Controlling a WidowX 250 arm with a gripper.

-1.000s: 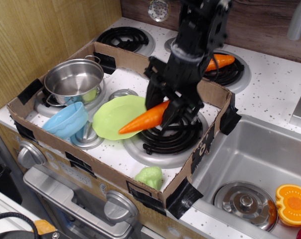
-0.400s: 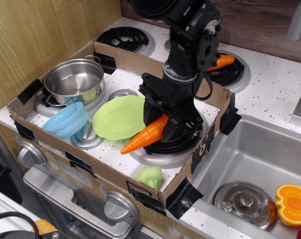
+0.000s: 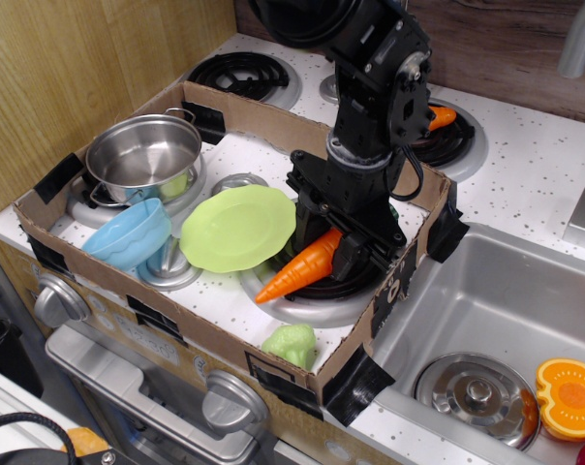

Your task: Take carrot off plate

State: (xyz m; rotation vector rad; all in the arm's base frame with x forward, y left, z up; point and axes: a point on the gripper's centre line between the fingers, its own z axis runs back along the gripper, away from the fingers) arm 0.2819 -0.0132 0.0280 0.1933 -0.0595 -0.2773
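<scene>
The long orange carrot point(image 3: 300, 268) lies tilted over the front burner point(image 3: 312, 291), its tip pointing down-left and just past the rim of the lime-green plate point(image 3: 236, 227). My black gripper point(image 3: 339, 250) is shut on the carrot's thick end; the green stem cap is hidden behind the fingers. The carrot hangs right of the plate and no longer over it. The plate holds nothing.
A cardboard tray point(image 3: 225, 329) walls the stove area. A steel pot point(image 3: 145, 155) and light blue bowl point(image 3: 128, 235) stand left of the plate. A green toy point(image 3: 291, 344) lies in the front corner. A short orange carrot piece point(image 3: 440, 117) lies on the back burner. A sink point(image 3: 496, 320) is at the right.
My gripper has carried the carrot to the right and down, off the plate and over the front burner.
</scene>
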